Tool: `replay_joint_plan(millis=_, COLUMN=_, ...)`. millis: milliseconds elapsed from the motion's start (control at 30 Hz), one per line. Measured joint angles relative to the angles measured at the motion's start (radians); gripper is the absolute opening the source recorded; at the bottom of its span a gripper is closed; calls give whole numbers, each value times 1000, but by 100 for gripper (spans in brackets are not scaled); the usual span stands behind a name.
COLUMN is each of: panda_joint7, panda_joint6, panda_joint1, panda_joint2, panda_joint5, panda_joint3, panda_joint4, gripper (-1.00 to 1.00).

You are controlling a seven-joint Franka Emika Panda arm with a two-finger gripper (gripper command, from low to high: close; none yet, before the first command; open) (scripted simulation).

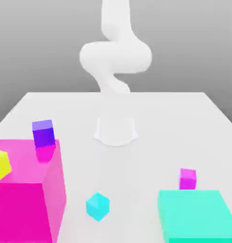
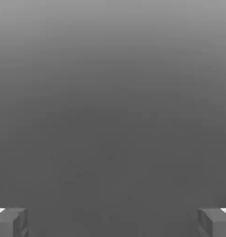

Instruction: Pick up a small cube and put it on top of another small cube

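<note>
The small magenta cube [image 1: 187,179] rests on the white table [image 1: 151,142], toward the exterior view's right, just behind a flat teal block. The small yellow cube [image 1: 0,165] sits on top of the huge magenta block [image 1: 23,199] at the exterior view's left edge, partly cut off. My white arm [image 1: 115,54] rises at the back of the table, far from both cubes. In the hand view my gripper [image 2: 113,222] is open, its grey fingertips [image 2: 10,221] wide apart with nothing between them, facing plain grey background.
A purple cube [image 1: 43,133] stands at the far edge of the huge magenta block. A small cyan cube [image 1: 97,206] lies tilted near the front middle. The wide teal block [image 1: 198,220] fills the front right.
</note>
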Motion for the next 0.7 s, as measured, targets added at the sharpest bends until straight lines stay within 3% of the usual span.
replay_joint_plan(millis=500, panda_joint7=-501, panda_joint6=377, panda_joint1=355, panda_joint2=561, panda_joint5=29, panda_joint3=94, panda_joint4=-352, gripper=0)
replay_joint_plan(millis=700, panda_joint7=-605, panda_joint6=529, panda_joint1=447, panda_joint2=780, panda_joint5=-44, panda_joint3=138, panda_joint4=-460, gripper=0)
